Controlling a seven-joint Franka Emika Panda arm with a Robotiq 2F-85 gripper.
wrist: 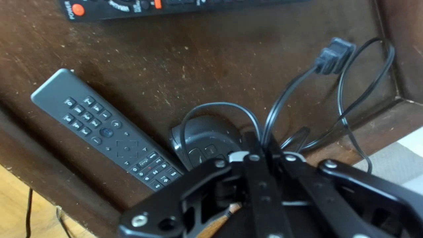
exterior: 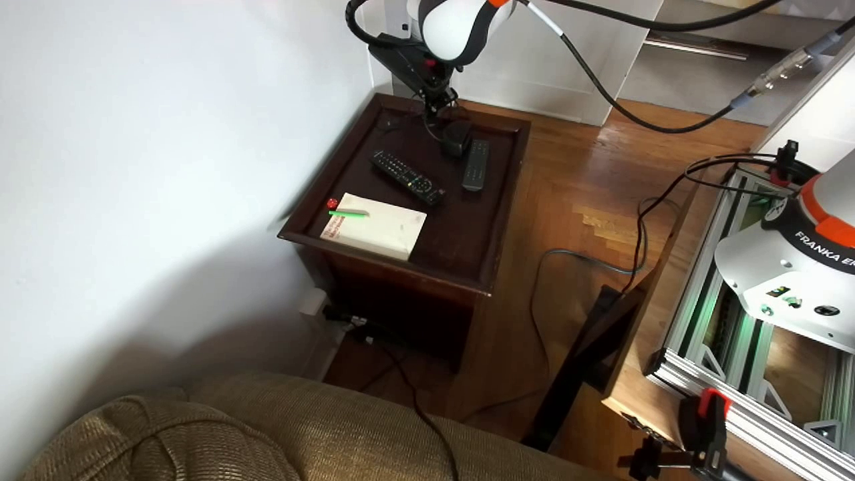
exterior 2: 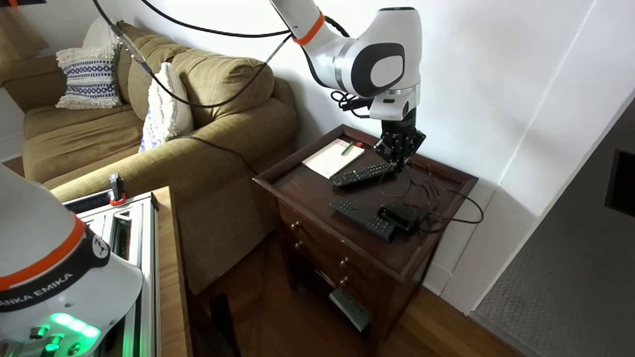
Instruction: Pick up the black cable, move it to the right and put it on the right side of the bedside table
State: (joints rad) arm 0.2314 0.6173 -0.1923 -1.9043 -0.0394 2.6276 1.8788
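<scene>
The black cable (wrist: 277,102) is pinched between the fingertips of my gripper (wrist: 264,145) in the wrist view. A thin loop bends left over a dark device, the plug (wrist: 334,55) sticks out up and right, and more coils lie at the right by the rim. In an exterior view, the gripper (exterior 2: 398,162) is above the bedside table (exterior 2: 308,185), and the cable (exterior 2: 466,220) hangs down and loops past the table's edge. In an exterior view, the gripper (exterior: 441,105) is over the far end of the table (exterior: 461,237); the cable (exterior: 431,128) is small there.
Two black remotes (exterior: 407,176) (exterior: 475,165) lie on the table, beside the dark device with buttons (exterior 2: 401,216). A white notepad (exterior: 387,227), a green pen (exterior: 348,214) and a small red object (exterior: 332,203) are at one end. A wall and a sofa (exterior 2: 238,124) are close by.
</scene>
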